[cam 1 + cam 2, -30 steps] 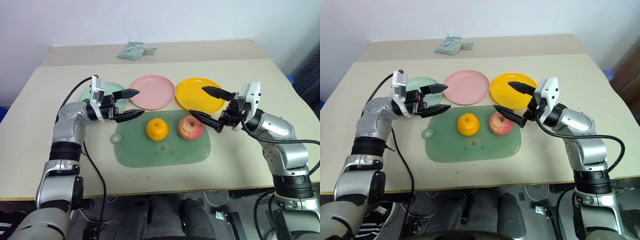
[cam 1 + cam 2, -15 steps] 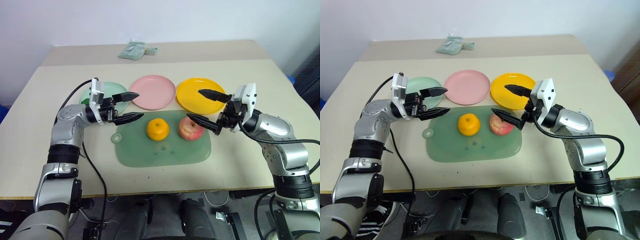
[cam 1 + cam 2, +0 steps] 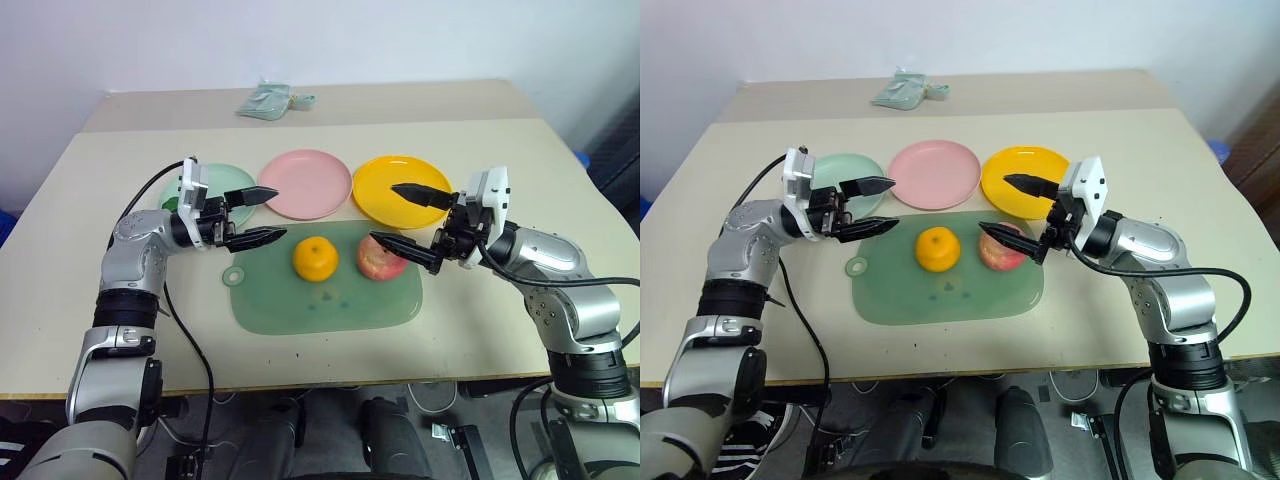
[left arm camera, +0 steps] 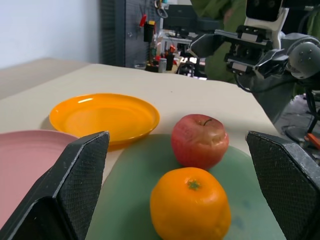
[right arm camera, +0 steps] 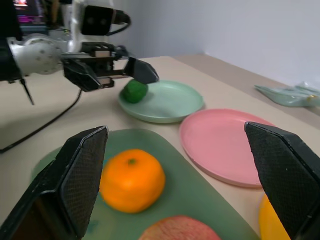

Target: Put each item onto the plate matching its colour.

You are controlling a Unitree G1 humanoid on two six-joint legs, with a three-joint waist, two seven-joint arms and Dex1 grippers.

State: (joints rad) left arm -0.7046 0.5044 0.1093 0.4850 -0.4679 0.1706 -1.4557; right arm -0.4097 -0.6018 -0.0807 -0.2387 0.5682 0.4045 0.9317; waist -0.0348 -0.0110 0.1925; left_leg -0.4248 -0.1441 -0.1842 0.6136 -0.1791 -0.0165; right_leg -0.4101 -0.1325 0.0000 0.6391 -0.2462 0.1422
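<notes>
Head views: right gripper (image 3: 408,216) has eased in from beside the round yellow-orange plastic plate (image 3: 385,200) and now hangs spread wide and empty, one finger over the plate and one over the far edge of the red-pink apple (image 3: 381,257); no contact yet, so an apple pick looks to be the step starting. The apple and the round orange fruit (image 3: 315,258) sit side by side near the far edge of the pale green rounded cutting mat (image 3: 325,300), which lies mid-table (image 3: 480,310). Left gripper (image 3: 256,215) stays put, released and empty, over the mat's far left corner. Behind the mat runs a row of plates: pale mint green plate (image 3: 235,180), pink plate (image 3: 305,180), then yellow-orange. Left wrist view: apple behind orange on the mat, yellow-orange and pink plates beyond, right gripper in the background. Right wrist view: dark green bumpy fruit (image 5: 135,92) already rests on the mint plate, so one item is done; apple and orange remain.
</notes>
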